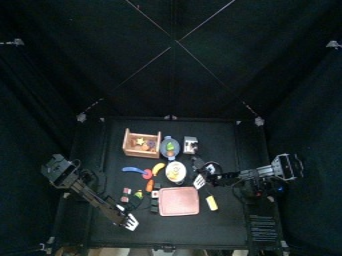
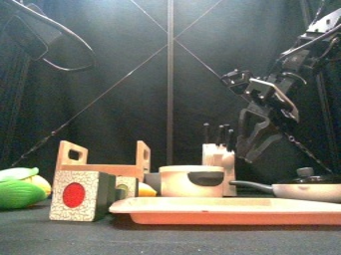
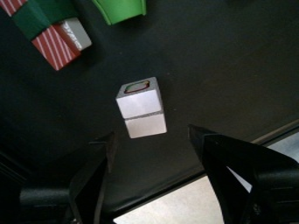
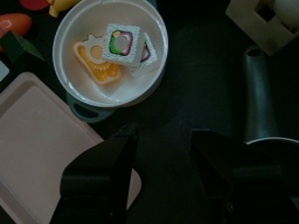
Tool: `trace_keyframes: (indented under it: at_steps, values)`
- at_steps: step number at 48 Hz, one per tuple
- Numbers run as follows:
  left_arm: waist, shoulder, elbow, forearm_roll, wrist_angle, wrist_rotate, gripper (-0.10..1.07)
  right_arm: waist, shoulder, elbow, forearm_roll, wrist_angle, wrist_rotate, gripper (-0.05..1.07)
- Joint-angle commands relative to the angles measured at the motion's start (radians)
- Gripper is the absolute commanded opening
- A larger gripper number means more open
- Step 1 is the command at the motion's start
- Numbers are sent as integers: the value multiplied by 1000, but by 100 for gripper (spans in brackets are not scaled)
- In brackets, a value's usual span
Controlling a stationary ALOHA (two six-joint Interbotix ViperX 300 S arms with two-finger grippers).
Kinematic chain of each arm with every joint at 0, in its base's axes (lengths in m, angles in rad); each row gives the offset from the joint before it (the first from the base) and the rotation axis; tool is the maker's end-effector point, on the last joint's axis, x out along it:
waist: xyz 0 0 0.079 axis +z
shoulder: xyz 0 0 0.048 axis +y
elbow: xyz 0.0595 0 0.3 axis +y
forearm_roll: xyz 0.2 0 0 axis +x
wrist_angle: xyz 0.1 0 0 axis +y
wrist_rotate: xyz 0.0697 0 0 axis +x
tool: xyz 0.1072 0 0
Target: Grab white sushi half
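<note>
So, the left gripper (image 3: 152,147) was seen hanging over the dark table (image 3: 233,70) with its fingers spread wide and nothing pinched between them. The white sushi half (image 3: 145,128) was found lying flat on the table right in line with that gap, just ahead of the fingertips and not touched by either one. A second white piece (image 3: 138,98) was pressed up against its far side, so the two were lined up like one little bar. A red-and-white striped piece (image 3: 59,42) and a green piece (image 3: 117,9) were parked well beyond them.

The right gripper (image 4: 163,140) was held over bare table with its fingers spread too, empty, between the pink board (image 4: 35,131) and a black pan (image 4: 274,96). Just past it, a white bowl (image 4: 70,105) was spotted with a sushi roll piece (image 4: 121,42) and something yellow (image 4: 96,66) in it.
</note>
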Motion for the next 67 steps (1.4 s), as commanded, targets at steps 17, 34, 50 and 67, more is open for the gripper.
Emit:
trace_keyframes:
  at_steps: [17, 34, 50, 67]
  values:
    - [2, 8, 61, 29, -83, -38, 99, 23, 8, -26, 6, -3, -2, 81]
    - [3, 38, 92, -2, -183, -35, 97, 25, 18, -28, 6, -3, 0, 81]
    - [9, 38, 87, -14, -183, -35, 95, 25, 23, -26, 6, -3, -2, 81]
    - [23, 37, 87, -12, -170, -34, 69, 25, 23, -26, 6, -3, -2, 81]
